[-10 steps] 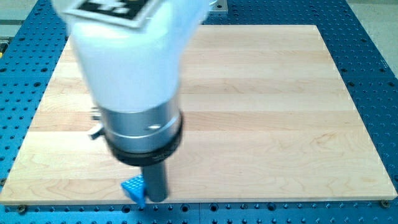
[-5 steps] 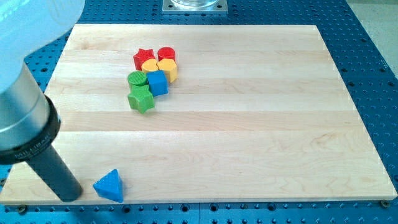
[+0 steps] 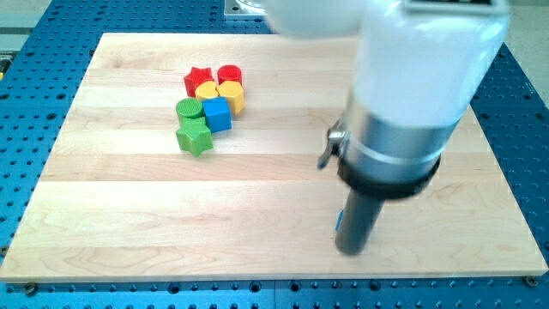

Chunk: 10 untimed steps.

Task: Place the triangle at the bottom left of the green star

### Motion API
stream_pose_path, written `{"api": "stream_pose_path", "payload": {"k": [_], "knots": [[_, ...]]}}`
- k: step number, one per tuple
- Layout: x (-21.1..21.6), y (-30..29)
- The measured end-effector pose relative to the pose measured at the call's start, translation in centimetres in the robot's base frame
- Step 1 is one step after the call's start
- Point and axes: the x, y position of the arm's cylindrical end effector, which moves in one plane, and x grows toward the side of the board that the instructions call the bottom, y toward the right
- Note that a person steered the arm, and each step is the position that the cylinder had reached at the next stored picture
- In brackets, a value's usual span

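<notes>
The green star (image 3: 195, 136) lies at the upper left of the wooden board (image 3: 274, 180), at the bottom of a cluster of blocks. My tip (image 3: 352, 251) rests on the board at the lower right, far from the star. A small sliver of blue (image 3: 340, 221) shows at the rod's left edge. It may be the blue triangle, mostly hidden behind the rod; its shape cannot be made out.
Touching or close above the green star are a green cylinder (image 3: 190, 109), a blue cube (image 3: 217, 113), two yellow blocks (image 3: 207, 91) (image 3: 231, 93), a red star (image 3: 198, 80) and a red cylinder (image 3: 229, 74). The big white arm body (image 3: 420, 77) covers the board's upper right.
The arm has swung from the board's bottom left to the lower right. The blue triangle is gone from the bottom left edge; only a blue sliver shows beside the rod.
</notes>
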Motion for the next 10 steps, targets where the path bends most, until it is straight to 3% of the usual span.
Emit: {"api": "stream_pose_path", "payload": {"k": [1,3,4,6,7,8,10], "knots": [[-4.7,-3.2],[1.3,3.9],[1.2,6.0],[-5.1,13.6],[-2.9,20.3],[-0.8,13.9],[-6.3,-10.4]]}}
